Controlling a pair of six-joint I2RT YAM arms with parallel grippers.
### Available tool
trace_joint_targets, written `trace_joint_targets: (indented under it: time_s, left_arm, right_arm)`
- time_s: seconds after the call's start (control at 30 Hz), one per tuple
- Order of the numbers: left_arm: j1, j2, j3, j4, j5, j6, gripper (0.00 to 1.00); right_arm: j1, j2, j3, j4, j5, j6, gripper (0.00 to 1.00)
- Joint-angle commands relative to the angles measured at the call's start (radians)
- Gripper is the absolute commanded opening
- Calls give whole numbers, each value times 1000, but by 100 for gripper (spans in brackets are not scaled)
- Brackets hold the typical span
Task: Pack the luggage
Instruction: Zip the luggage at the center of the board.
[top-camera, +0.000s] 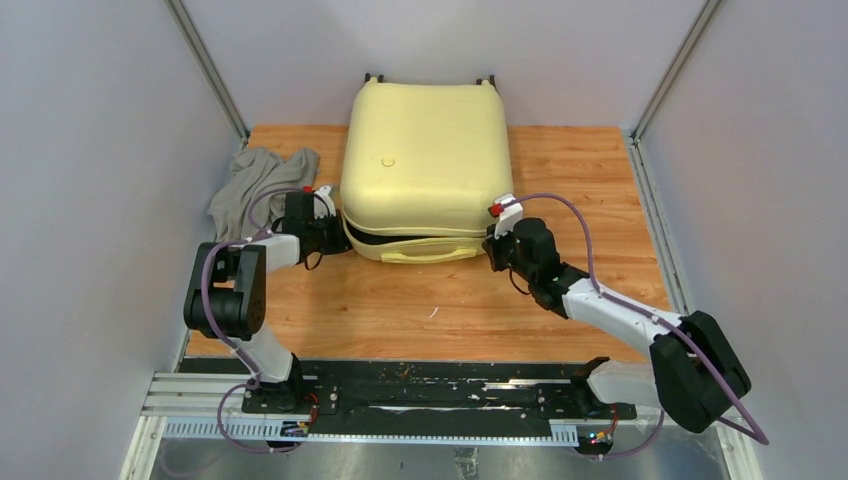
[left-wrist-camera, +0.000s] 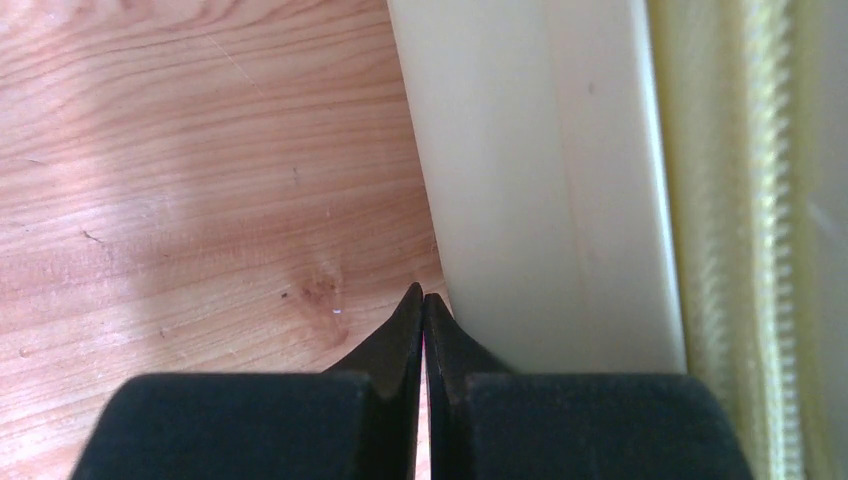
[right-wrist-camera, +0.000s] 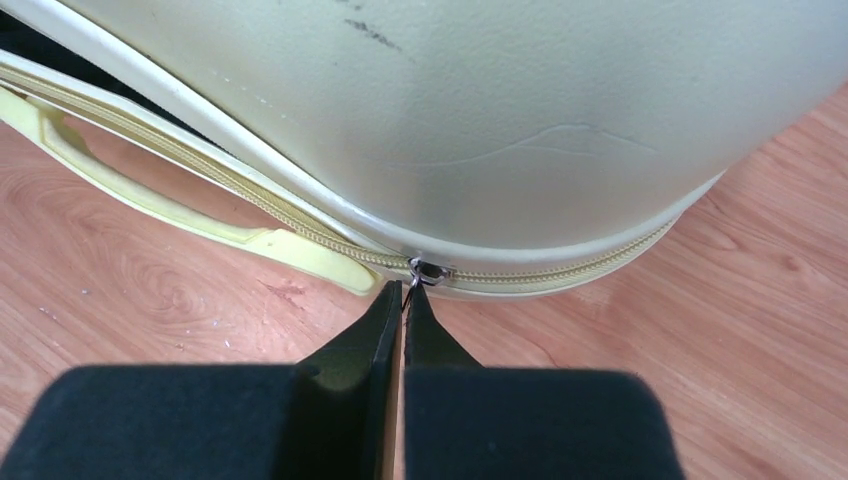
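Observation:
The luggage (top-camera: 425, 150) is a pale-yellow hard-shell suitcase lying flat at the back middle of the table. Its lid is down, with a dark gap along the near left edge. My left gripper (top-camera: 334, 233) is shut and empty, its tips (left-wrist-camera: 422, 293) low on the table against the luggage's left near corner (left-wrist-camera: 530, 200). My right gripper (top-camera: 494, 243) is at the right near corner. In the right wrist view it (right-wrist-camera: 403, 288) is shut on the metal zipper pull (right-wrist-camera: 428, 270) of the luggage (right-wrist-camera: 500, 120), just right of the yellow side handle (right-wrist-camera: 150, 195).
A crumpled grey cloth (top-camera: 255, 185) lies on the wooden table (top-camera: 440, 320) left of the luggage, behind my left arm. Grey walls close in the left, right and back sides. The arms' black base rail (top-camera: 430, 395) runs along the near edge.

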Motion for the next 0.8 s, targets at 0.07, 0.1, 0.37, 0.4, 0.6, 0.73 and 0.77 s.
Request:
trace_joint_targets:
  time_s: [0.07, 0.1, 0.37, 0.4, 0.6, 0.73, 0.77]
  left_arm:
    - [-100, -79, 22, 141, 355, -43, 2]
    - [-89, -96, 15, 141, 365, -47, 2]
    - [54, -196, -3, 82, 412, -29, 7]
    - [59, -202, -3, 70, 409, -23, 8]
    - [89, -222, -16, 49, 394, -17, 13]
    - [89, -217, -17, 49, 389, -21, 14]
    - [89, -213, -16, 48, 388, -22, 14]
  right_arm:
    - [82, -62, 10, -39, -176, 113, 16]
    - [73, -91, -1, -62, -136, 128, 27]
    - [-101, -373, -156, -189, 22, 251, 79]
    - [-118, -396, -172, -194, 24, 251, 80]
    - [-265, -427, -216, -178, -36, 229, 77]
    - [-299, -367, -204, -78, -110, 160, 72]
    - [-299, -342, -194, -55, -127, 154, 71]
